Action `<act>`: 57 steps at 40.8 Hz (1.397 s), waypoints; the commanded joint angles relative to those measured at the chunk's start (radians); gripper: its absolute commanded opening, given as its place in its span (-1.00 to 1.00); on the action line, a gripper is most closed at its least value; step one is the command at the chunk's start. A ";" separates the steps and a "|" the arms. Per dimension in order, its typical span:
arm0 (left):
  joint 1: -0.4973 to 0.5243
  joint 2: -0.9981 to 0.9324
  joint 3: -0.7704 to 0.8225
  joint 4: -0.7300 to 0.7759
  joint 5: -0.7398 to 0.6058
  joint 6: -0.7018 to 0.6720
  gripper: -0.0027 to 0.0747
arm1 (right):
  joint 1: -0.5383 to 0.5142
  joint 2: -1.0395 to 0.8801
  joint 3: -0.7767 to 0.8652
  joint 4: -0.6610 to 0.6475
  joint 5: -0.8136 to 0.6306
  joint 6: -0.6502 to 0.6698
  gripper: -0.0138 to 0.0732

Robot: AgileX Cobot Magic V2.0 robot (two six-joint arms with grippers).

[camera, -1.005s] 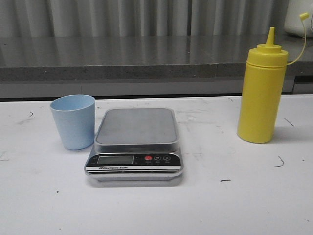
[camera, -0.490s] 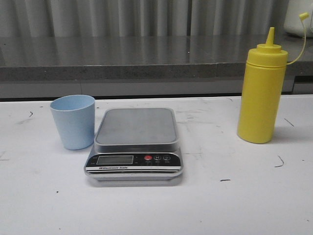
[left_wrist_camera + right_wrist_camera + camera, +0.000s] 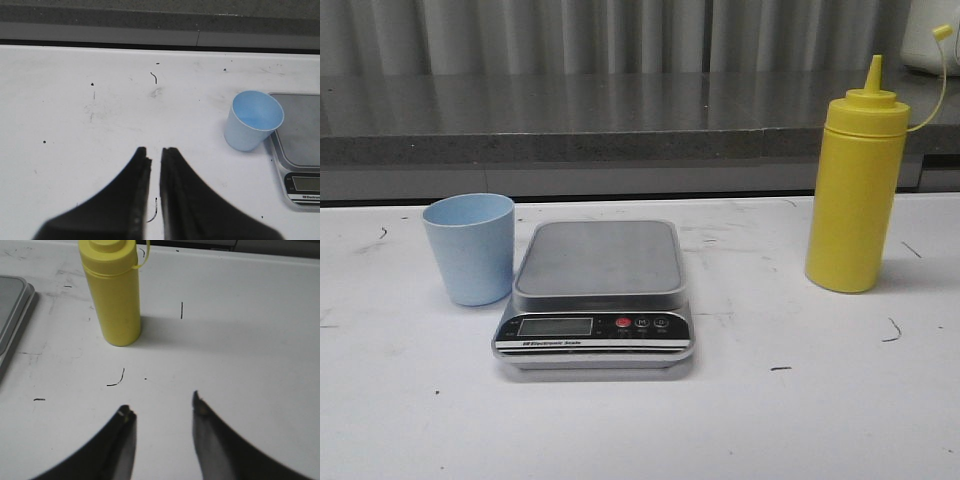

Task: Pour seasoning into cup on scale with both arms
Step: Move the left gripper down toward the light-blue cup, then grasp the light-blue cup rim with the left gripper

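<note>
The yellow seasoning bottle (image 3: 855,190) stands upright on the white table at the right, its tethered cap hanging off the nozzle; it also shows in the right wrist view (image 3: 112,292). The pale blue cup (image 3: 470,248) stands on the table just left of the scale (image 3: 597,295), not on it; the left wrist view shows the cup (image 3: 252,121) beside the scale (image 3: 300,145). Neither gripper shows in the front view. My left gripper (image 3: 155,151) is nearly shut and empty, well short of the cup. My right gripper (image 3: 161,402) is open and empty, short of the bottle.
A grey stone ledge (image 3: 570,125) runs along the back of the table. The white tabletop (image 3: 770,400) bears small black scuff marks. A white object (image 3: 932,40) sits at the far back right behind the bottle.
</note>
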 commanded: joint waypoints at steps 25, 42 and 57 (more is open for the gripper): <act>-0.182 0.183 -0.155 -0.029 0.020 -0.004 0.34 | -0.007 0.012 -0.035 -0.004 -0.049 -0.009 0.52; -0.262 0.625 -0.414 -0.029 0.150 -0.004 0.34 | -0.007 0.012 -0.035 -0.004 -0.049 -0.009 0.52; -0.262 0.958 -0.622 -0.040 0.174 -0.012 0.34 | -0.007 0.012 -0.035 -0.004 -0.049 -0.009 0.52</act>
